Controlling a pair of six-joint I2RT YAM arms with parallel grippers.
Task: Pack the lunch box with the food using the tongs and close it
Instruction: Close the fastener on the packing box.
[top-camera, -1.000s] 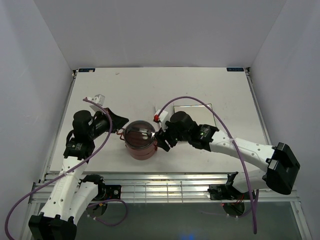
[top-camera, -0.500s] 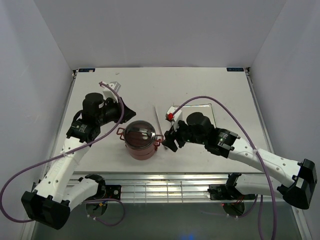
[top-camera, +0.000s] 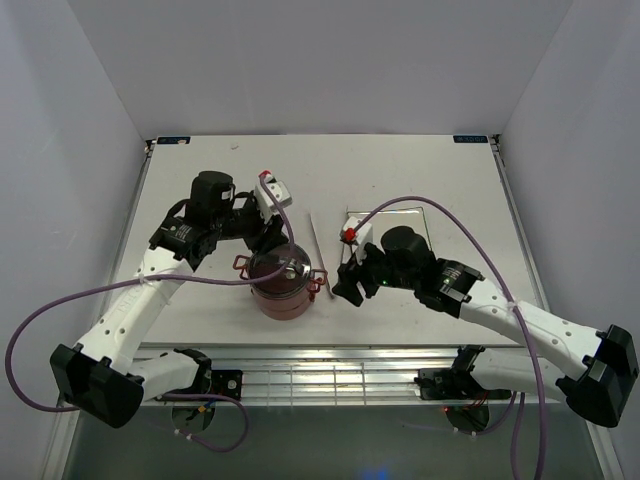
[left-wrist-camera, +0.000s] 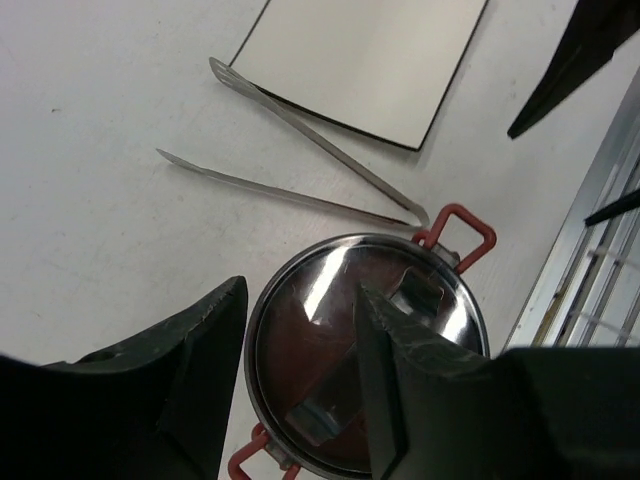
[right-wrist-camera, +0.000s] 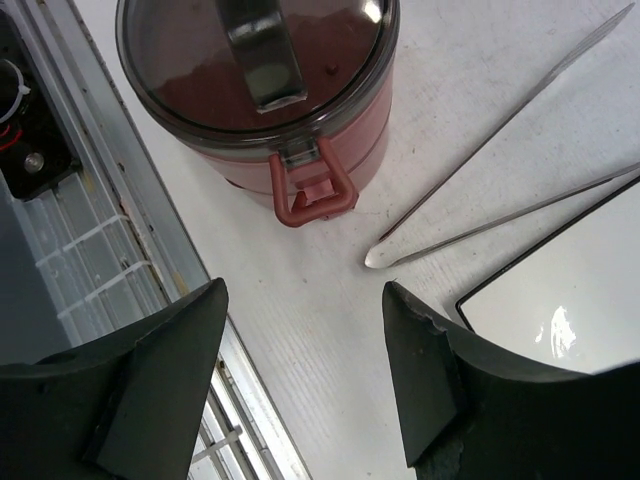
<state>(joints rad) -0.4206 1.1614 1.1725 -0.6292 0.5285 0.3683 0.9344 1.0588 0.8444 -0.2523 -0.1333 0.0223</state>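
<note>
The lunch box stands near the table's front edge with its dusty-red tiers stacked and its grey round cover on. A red clasp hangs at its side. My left gripper hovers open just above the cover, one finger across the cover's metal handle, holding nothing. My right gripper is open and empty, well above the table just right of the box. The silver tongs lie flat between the box and the plate. The food is out of view.
A white square plate sits right of the tongs, bare in the wrist views. The slotted metal rail of the table's front edge runs close in front of the box and under my right gripper.
My left arm swung from the box's left side to above its cover, and its jaws opened. My right gripper drew back to the right, away from the box's clasp.
</note>
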